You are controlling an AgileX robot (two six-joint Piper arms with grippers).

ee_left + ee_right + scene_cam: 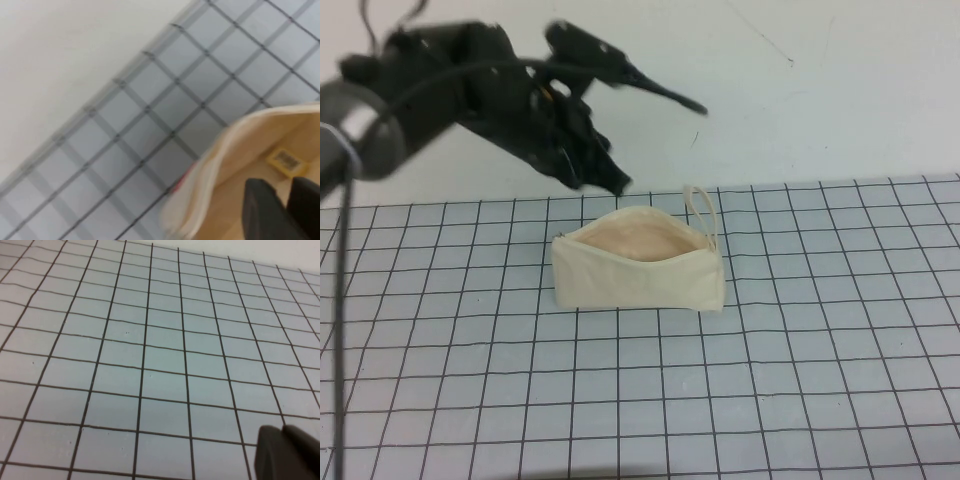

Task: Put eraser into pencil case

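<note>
Left tool (pixel 605 175) above pencil case (pixel 638 272), eraser (pixel 286 161) inside, right tool (pixel 287 452) over mat (pixel 150 340)

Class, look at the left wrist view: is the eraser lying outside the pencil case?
No, the eraser lies inside the open pencil case on its peach lining.

No text, brand, number or sign can be read in any view. The one printed mark is a yellow label with dark, barcode-like strokes on the eraser (pixel 286 161), which lies on the peach lining inside the open pencil case (pixel 235 165) just beyond the left gripper (pixel 282 210); its strokes are too blurred to make out. The right gripper (pixel 285 455), over bare grid mat (pixel 150 340), and the pencil case's cream outer fabric in the high view show no marking.
</note>
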